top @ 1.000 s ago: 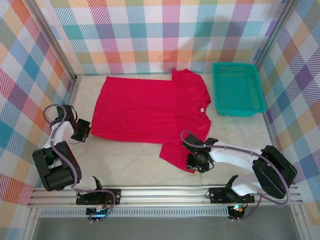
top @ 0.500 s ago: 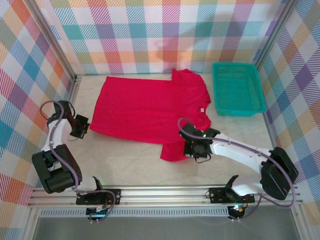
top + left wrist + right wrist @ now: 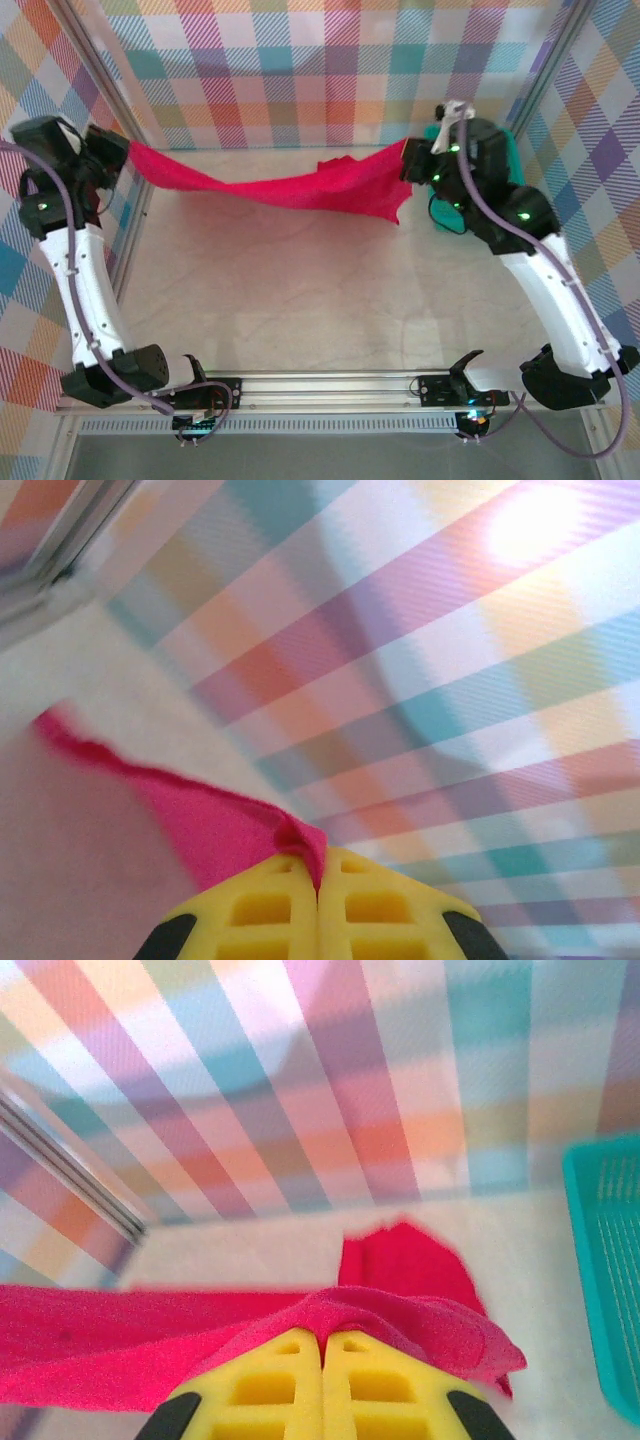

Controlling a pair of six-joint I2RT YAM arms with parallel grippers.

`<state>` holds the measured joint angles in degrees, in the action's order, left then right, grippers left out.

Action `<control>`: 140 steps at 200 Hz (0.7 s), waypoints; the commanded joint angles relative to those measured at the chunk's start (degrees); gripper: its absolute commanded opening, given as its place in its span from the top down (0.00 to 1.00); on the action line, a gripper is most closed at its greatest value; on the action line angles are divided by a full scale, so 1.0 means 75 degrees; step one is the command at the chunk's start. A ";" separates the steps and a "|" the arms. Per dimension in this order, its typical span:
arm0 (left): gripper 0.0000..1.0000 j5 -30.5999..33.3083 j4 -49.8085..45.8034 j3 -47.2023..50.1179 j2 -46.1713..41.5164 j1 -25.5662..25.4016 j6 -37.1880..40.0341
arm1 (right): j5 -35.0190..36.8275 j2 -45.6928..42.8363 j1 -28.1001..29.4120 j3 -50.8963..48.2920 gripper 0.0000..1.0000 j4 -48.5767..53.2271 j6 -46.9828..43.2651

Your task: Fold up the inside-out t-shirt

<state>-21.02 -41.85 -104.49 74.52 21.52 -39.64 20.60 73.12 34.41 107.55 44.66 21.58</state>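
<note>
We held the red t-shirt (image 3: 300,188) stretched above the far edge of the tabletop (image 3: 330,290), left end effector (image 3: 122,150) and right end effector (image 3: 410,162) both clamped on it; folding not begun.

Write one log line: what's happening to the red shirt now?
red t-shirt: held up, sagging in the middle | left fingers: shut on it | right fingers: shut on it

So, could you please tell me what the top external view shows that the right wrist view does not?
Top external: the t-shirt slung in the air between the left gripper and right gripper. Right wrist: its yellow fingers pressed shut on the cloth, close up. Shared: the red t-shirt, teal basket, plaid walls.
</note>
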 commanded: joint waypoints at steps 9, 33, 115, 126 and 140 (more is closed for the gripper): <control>1.00 -0.0058 0.0013 -0.1709 -0.0454 -0.0045 0.0176 | -0.0305 -0.0269 0.0005 0.1474 1.00 0.0133 -0.0956; 1.00 0.0280 -0.0178 -0.2912 -0.0529 -0.0044 0.0571 | -0.0375 -0.0478 0.0005 0.2278 1.00 0.0035 -0.1256; 1.00 -0.0165 0.0271 -0.3264 0.0707 -0.0054 0.0628 | 0.1444 0.1607 -0.0642 0.3952 1.00 -0.0662 -0.3755; 1.00 -0.0318 0.0756 -0.2479 0.0769 -0.0108 0.0526 | 0.1208 0.2053 -0.1052 0.3988 1.00 -0.0510 -0.3382; 1.00 -0.0205 0.1472 -0.1191 0.0698 -0.0331 0.0524 | 0.0792 0.2576 -0.1486 0.3918 1.00 -0.0323 -0.2938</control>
<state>-21.19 -37.30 -124.97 76.44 21.23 -35.11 27.94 84.18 28.01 138.04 40.38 -1.80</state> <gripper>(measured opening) 0.058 0.064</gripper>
